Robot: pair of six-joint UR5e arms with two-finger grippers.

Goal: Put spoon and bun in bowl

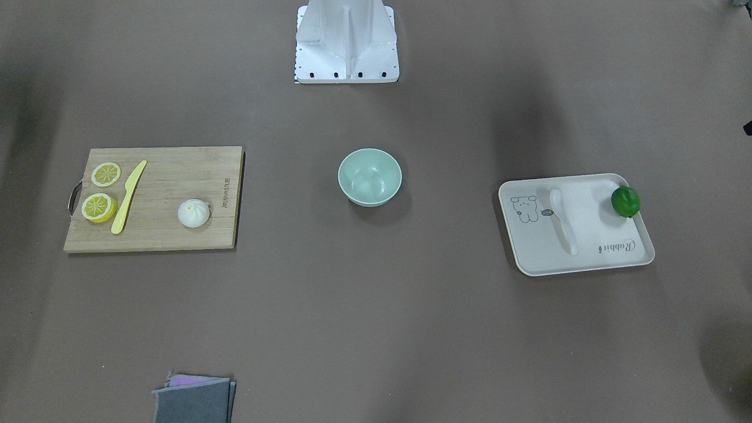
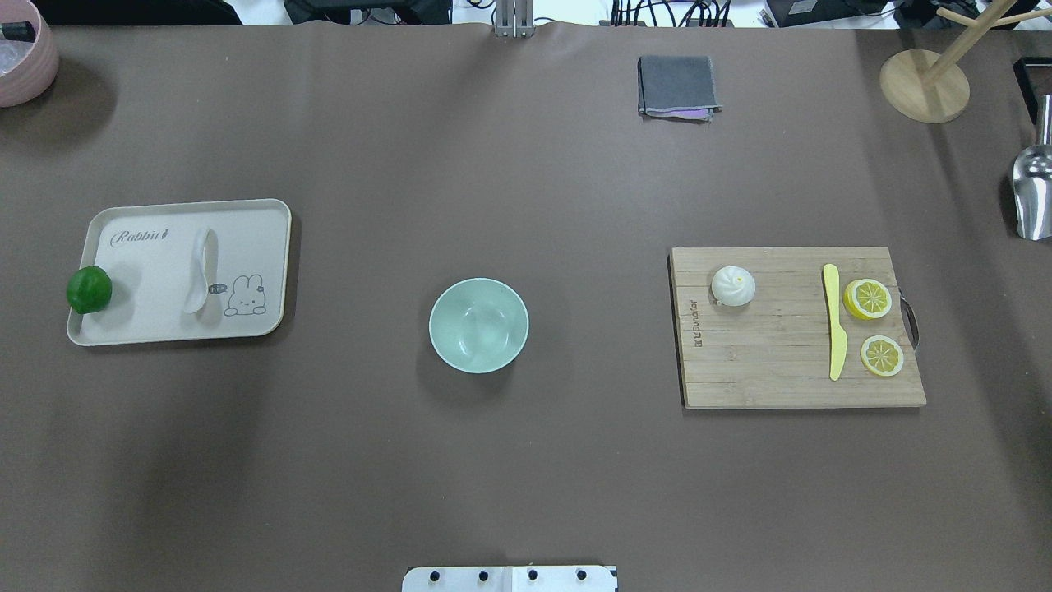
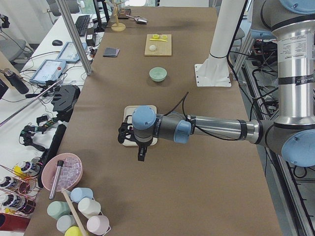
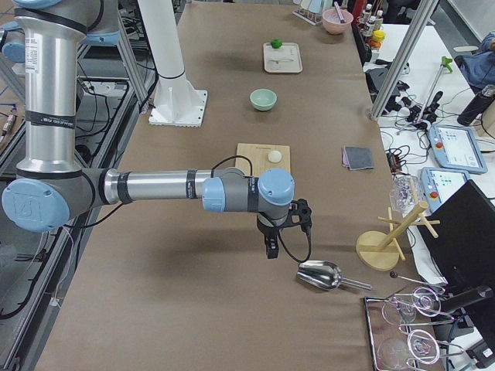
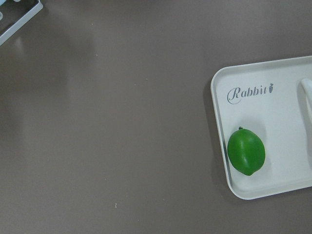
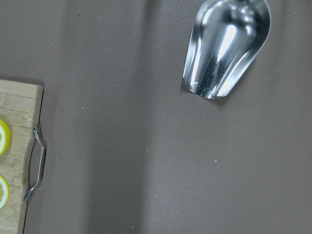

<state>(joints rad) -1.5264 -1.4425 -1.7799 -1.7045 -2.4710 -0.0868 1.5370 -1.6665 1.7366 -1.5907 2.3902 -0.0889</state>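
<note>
The mint-green bowl point(image 1: 369, 176) point(image 2: 478, 325) stands empty at the table's middle. The white spoon point(image 1: 563, 222) point(image 2: 200, 269) lies on the cream tray point(image 1: 611, 252) point(image 2: 148, 321). The white bun point(image 1: 194, 212) point(image 2: 733, 285) sits on the wooden cutting board point(image 1: 176, 235) point(image 2: 772, 378). My left gripper point(image 3: 141, 156) hangs above the table by the tray's outer end, seen only in the exterior left view; I cannot tell its state. My right gripper point(image 4: 271, 247) hangs beyond the board near a metal scoop point(image 4: 321, 274); I cannot tell its state.
A green lime point(image 2: 89, 289) point(image 5: 246, 152) sits on the tray's edge. A yellow knife point(image 2: 834, 321) and two lemon slices point(image 2: 867, 298) lie on the board. A folded grey cloth point(image 2: 678, 86), a wooden stand point(image 2: 925, 86) and a pink bowl point(image 2: 20, 62) stand at the far side.
</note>
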